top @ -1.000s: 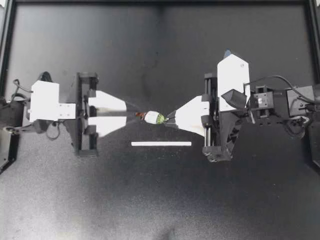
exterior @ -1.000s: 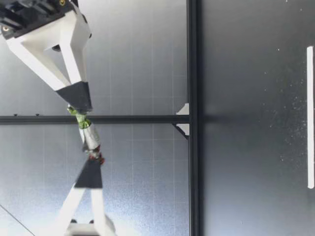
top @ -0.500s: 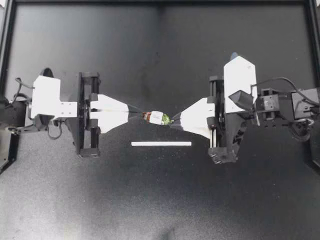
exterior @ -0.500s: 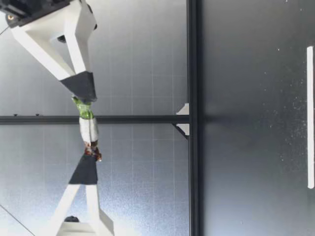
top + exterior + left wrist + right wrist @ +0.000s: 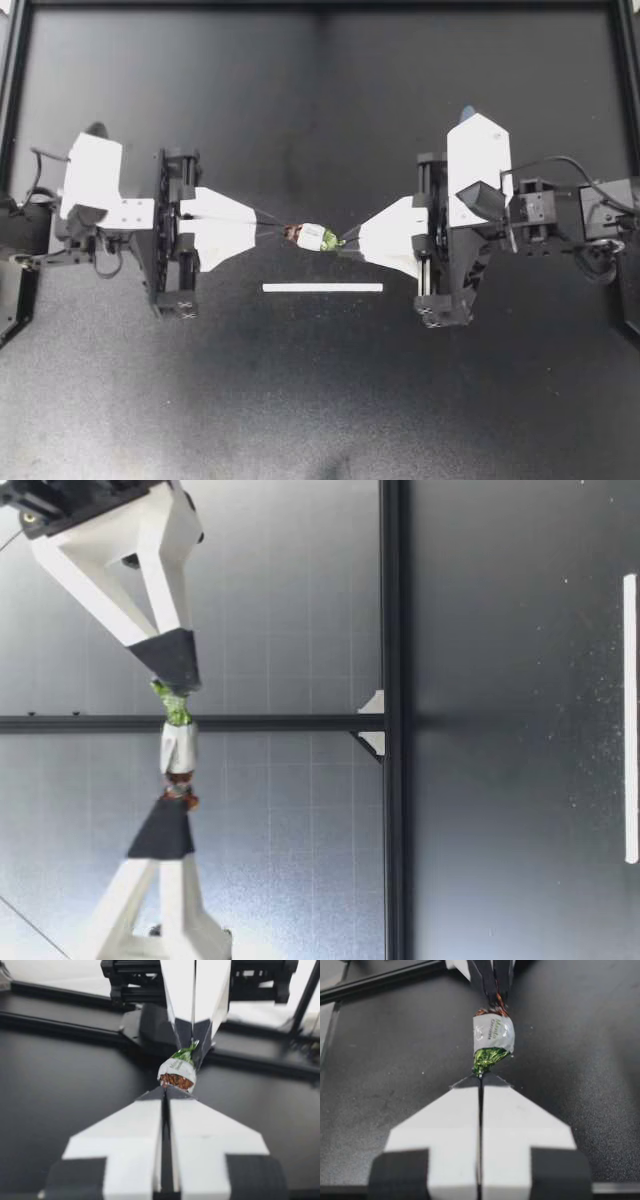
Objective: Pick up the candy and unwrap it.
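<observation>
A small wrapped candy (image 5: 313, 236) hangs in the air above the table middle, white body with a brown twisted end and a green twisted end. My left gripper (image 5: 277, 232) is shut on the brown end. My right gripper (image 5: 348, 240) is shut on the green end. In the low view the candy (image 5: 179, 748) is stretched level between the two dark fingertips, high above the table. The left wrist view shows the candy (image 5: 177, 1070) pinched at my closed tips, with the other gripper behind it. The right wrist view has the green twist (image 5: 486, 1058) at my closed tips.
A thin white strip (image 5: 322, 287) lies flat on the black table just below the candy in the top view. A black frame rail (image 5: 320, 4) borders the table's far edge. The strip (image 5: 630, 718) also shows in the low view.
My left gripper closed on the candy's brown end. The candy turned from slanted to level between the grippers, and both arms shifted slightly.
</observation>
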Action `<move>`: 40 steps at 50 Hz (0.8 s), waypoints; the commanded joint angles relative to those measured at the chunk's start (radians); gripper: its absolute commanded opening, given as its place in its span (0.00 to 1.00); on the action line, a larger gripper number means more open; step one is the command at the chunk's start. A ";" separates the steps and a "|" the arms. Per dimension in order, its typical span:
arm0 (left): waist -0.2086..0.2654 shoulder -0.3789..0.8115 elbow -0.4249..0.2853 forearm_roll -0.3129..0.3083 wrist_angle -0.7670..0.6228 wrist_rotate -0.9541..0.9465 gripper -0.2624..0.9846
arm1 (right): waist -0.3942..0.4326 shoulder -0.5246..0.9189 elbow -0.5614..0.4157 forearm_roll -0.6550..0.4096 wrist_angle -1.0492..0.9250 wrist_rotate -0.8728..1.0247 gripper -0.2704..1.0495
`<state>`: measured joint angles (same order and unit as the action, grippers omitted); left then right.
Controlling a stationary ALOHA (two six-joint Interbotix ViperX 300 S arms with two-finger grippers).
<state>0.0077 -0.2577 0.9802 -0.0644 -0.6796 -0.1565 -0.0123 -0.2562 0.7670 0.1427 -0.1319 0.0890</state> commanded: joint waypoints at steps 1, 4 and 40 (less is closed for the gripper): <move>-0.002 -0.031 -0.005 0.009 -0.011 -0.055 0.08 | -0.006 -0.008 -0.020 0.002 -0.011 0.000 0.07; -0.003 -0.034 -0.003 0.023 -0.011 -0.089 0.08 | -0.008 0.000 -0.021 0.002 -0.011 0.002 0.07; -0.003 -0.005 -0.005 0.031 0.000 -0.124 0.08 | -0.011 0.034 -0.041 0.000 -0.043 0.018 0.18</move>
<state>0.0061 -0.2378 0.9848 -0.0353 -0.6750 -0.2884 -0.0169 -0.2132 0.7424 0.1427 -0.1687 0.1074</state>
